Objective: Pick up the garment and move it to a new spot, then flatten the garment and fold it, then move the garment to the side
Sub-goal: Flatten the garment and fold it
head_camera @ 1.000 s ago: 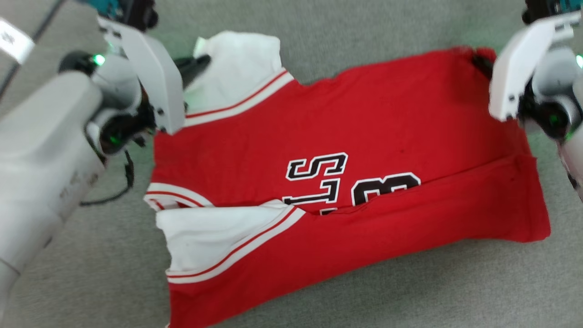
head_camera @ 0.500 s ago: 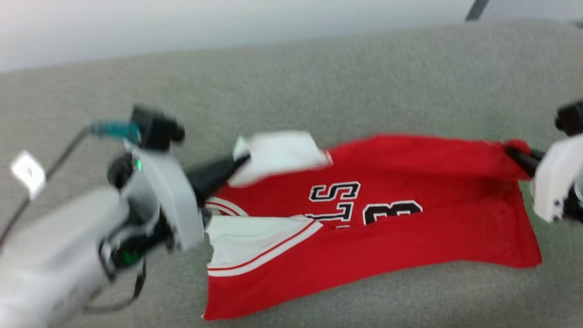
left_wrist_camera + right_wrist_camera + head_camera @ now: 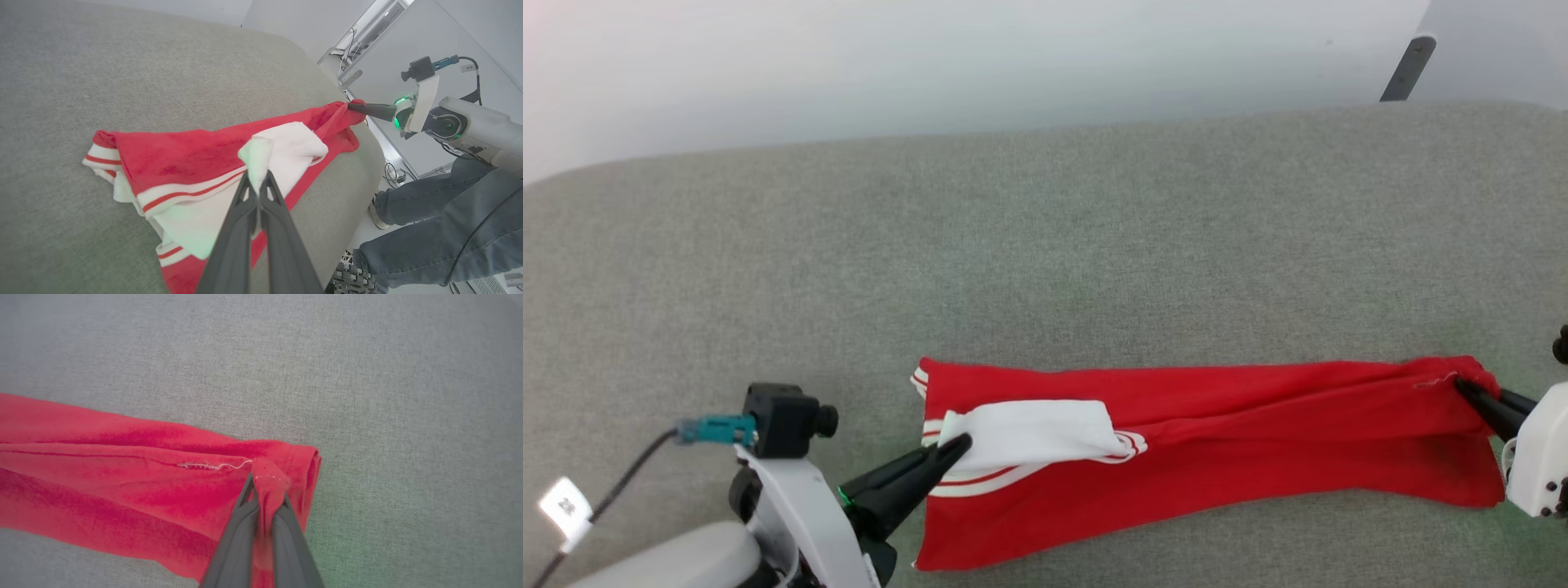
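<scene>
The garment (image 3: 1241,441), a red jersey T-shirt with white sleeves and striped trim, lies folded into a long band across the grey surface, near its front edge. My left gripper (image 3: 960,445) is shut on the white sleeve at the band's left end; in the left wrist view the sleeve cloth (image 3: 255,153) is pinched between the dark fingers. My right gripper (image 3: 1462,385) is shut on the red hem corner at the right end, and the right wrist view shows that corner (image 3: 269,482) bunched between its fingers. The lettering is hidden inside the fold.
The grey padded surface (image 3: 1045,245) stretches far behind the garment to a pale wall. In the left wrist view a person's legs in jeans (image 3: 441,228) stand beside the surface's rounded edge, near the right arm (image 3: 457,122). A dark post (image 3: 1405,69) stands at the back right.
Both grippers have drawn the garment's far edge toward me over the near half, so the lettering is now covered. The head camera has tilted up, showing more surface and the wall.
</scene>
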Robot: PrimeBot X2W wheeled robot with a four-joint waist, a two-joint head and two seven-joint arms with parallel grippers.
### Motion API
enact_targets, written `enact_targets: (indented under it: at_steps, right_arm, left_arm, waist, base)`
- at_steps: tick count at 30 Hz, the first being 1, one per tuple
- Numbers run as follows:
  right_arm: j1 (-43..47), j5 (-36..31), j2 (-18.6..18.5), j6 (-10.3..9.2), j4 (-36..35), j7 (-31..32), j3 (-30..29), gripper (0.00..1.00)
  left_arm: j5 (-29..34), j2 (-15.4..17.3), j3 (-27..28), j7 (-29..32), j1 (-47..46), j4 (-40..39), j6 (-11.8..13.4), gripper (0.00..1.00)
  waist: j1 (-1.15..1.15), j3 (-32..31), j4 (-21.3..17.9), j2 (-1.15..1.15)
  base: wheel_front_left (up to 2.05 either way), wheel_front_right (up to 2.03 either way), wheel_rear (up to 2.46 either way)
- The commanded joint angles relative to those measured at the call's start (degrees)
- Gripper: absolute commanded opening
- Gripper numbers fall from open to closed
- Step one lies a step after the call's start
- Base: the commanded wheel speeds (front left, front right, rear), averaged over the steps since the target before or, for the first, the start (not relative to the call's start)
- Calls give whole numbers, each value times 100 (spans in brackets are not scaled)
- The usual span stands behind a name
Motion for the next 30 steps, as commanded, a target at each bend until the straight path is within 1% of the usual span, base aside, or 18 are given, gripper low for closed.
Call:
enact_targets:
  at_steps: [1,3,8,10,12,14,16,17,18,19,20,21,22,23,27,30]
  right_arm:
    - [113,7,89,-2,77,-67,-103,0]
    - [179,-54,196,-2,220,-148,-232,0]
    - [184,-244,533,-2,683,-312,-410,0]
    - [148,-309,646,-2,830,-348,-409,0]
    - [119,-346,759,-2,952,-381,-405,0]
    - [107,-384,845,-2,1042,-409,-382,0]
    - [90,-405,912,-2,1085,-445,-355,0]
    - [73,-418,930,-2,1087,-477,-340,0]
    - [46,-441,937,-2,1079,-513,-323,21]
    - [25,-457,947,-1,1068,-544,-308,45]
    - [29,-456,945,-1,1055,-584,-306,84]
    - [35,-460,929,-1,1037,-614,-308,100]
    - [56,-448,901,-1,1017,-639,-315,100]
    - [83,-419,869,-1,976,-653,-319,100]
    - [268,-314,657,-2,719,-594,-381,100]
    - [433,-193,472,-1,515,-507,-528,100]
  left_arm:
    - [-33,-84,9,-68,109,99,29,0]
    - [53,-197,-4,-116,208,340,44,0]
    - [-10,-680,24,-210,338,1101,-51,0]
    - [223,-848,-14,-168,307,1450,-64,0]
    - [324,-1075,-34,-167,350,1777,-97,0]
    - [343,-1242,-38,-188,375,2047,-107,15]
    - [459,-1335,-42,-208,368,2325,-128,16]
    - [567,-1383,-53,-211,356,2472,-133,20]
    - [662,-1443,-63,-229,360,2597,-134,28]
    - [653,-1508,-51,-238,404,2692,-126,42]
    - [613,-1575,-2,-263,455,2748,-128,51]
    - [587,-1622,54,-276,494,2796,-134,76]
    - [596,-1650,101,-300,527,2819,-138,97]
    - [607,-1673,147,-316,551,2833,-141,100]
    - [684,-1703,450,-348,668,2732,-146,100]
    - [857,-1762,907,-340,866,2566,-149,100]
  waist:
    - [0,62,4,0]
    - [0,133,4,0]
    - [0,310,17,0]
    - [0,365,19,0]
    - [0,401,18,0]
    - [0,421,16,0]
    - [0,433,3,0]
    - [0,432,-5,0]
    - [0,427,-13,0]
    - [0,410,-24,0]
    - [0,378,-24,0]
    - [0,347,-22,0]
    - [0,309,-14,0]
    - [0,270,-1,0]
    - [0,96,104,0]
    - [0,-11,254,0]
  base:
    - [0,0,0]
    - [0,0,0]
    - [0,0,0]
    - [0,0,0]
    - [0,0,0]
    - [0,0,0]
    - [0,0,0]
    - [0,0,0]
    - [0,0,0]
    - [0,0,0]
    - [0,0,0]
    - [0,0,0]
    - [0,0,0]
    - [0,0,0]
    - [0,0,0]
    - [0,0,0]
